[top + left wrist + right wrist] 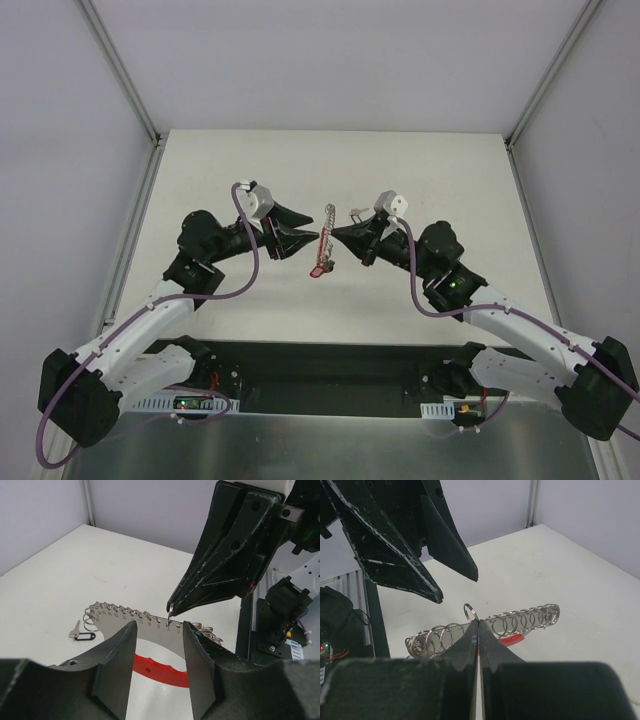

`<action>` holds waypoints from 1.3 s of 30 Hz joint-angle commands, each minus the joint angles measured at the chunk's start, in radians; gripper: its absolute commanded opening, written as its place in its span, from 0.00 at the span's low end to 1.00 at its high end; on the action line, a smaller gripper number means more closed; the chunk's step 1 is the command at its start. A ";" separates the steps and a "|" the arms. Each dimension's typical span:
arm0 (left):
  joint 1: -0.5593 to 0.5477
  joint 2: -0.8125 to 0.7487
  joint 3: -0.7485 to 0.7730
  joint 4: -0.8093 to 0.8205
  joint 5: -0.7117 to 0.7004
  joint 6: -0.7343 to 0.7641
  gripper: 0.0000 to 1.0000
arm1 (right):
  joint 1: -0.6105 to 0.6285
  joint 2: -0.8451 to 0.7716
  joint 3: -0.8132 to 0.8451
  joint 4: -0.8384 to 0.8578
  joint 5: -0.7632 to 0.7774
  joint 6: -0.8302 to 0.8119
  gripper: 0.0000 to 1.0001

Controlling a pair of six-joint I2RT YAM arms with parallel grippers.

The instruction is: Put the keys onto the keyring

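Note:
The keyring (328,215) hangs between the two arms over the middle of the table. It is a grey plate (150,630) lined with small wire rings, and a red arc (160,672) runs below it. My right gripper (478,622) is shut on one small ring (471,611) along the plate's edge. My left gripper (158,626) faces it with its jaws apart, and the plate and red arc show in the gap beyond its tips. One key with a black tag (82,635) lies on the table past the keyring. The other keys are out of view.
White walls with metal corner posts (125,70) enclose the white table (250,160) on three sides. The right arm's base and cabling (287,615) sit close behind the right gripper in the left wrist view. A dark slot (330,365) runs along the near edge between the arm bases.

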 commanded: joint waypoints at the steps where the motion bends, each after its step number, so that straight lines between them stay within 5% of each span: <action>1: -0.021 0.020 0.018 0.085 0.053 0.008 0.40 | 0.011 -0.037 0.011 0.104 -0.006 0.025 0.01; 25: -0.051 0.070 0.021 0.119 0.086 0.025 0.12 | 0.022 -0.044 0.018 0.118 -0.029 0.043 0.01; 39: -0.058 0.078 0.011 0.158 0.063 0.001 0.09 | 0.033 -0.012 0.019 0.141 -0.046 0.060 0.01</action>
